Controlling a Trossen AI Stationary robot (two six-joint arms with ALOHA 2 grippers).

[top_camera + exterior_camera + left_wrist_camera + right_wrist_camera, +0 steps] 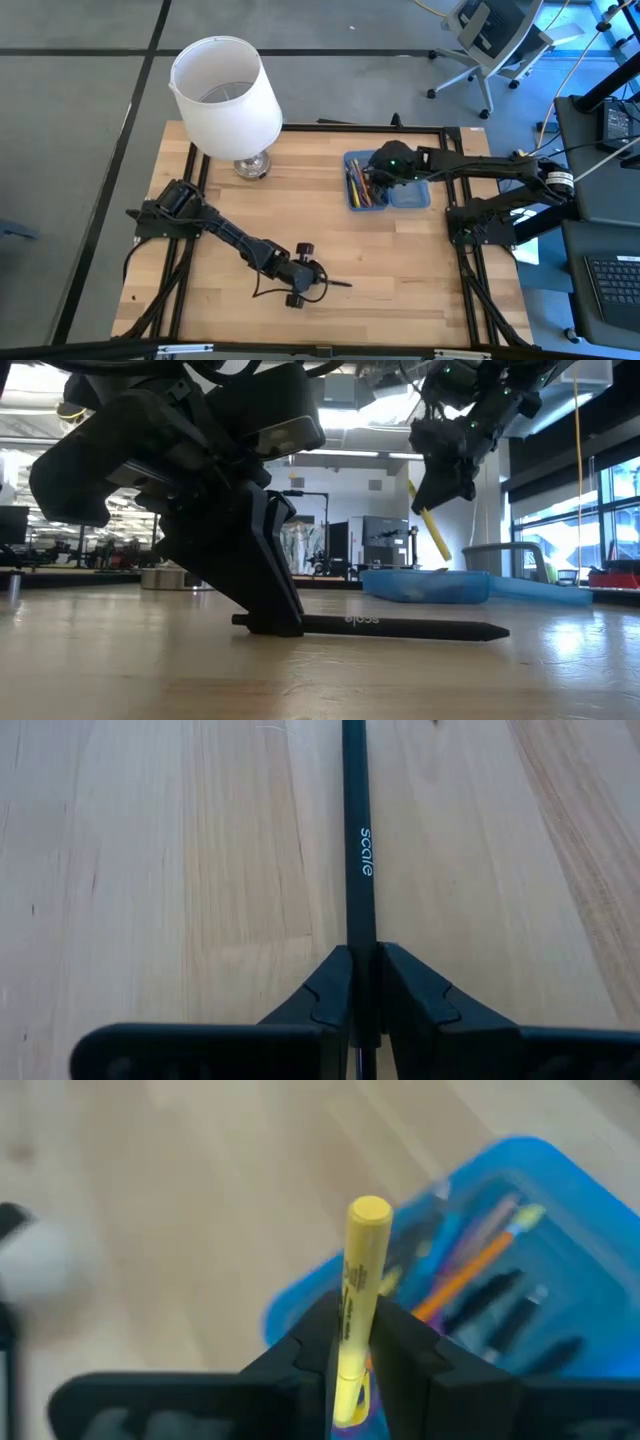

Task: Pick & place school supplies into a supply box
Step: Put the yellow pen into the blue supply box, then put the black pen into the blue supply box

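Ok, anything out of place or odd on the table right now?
Only the white table lamp standing beside the blue pencil case: not a supply. Nothing spilled; each hand grips a pen.

This is a robotics lab set in an open office-like hall. A wooden tabletop (400, 250) sits in a black metal frame (190, 180) with two arms bolted to it, on a grey floor. Office chairs (495, 35) stand just beyond, and a desk with a keyboard (612, 285) is beside it. Across the tabletop, ceiling lights (350, 455), big windows (620, 510) and equipment racks (375, 545) show.
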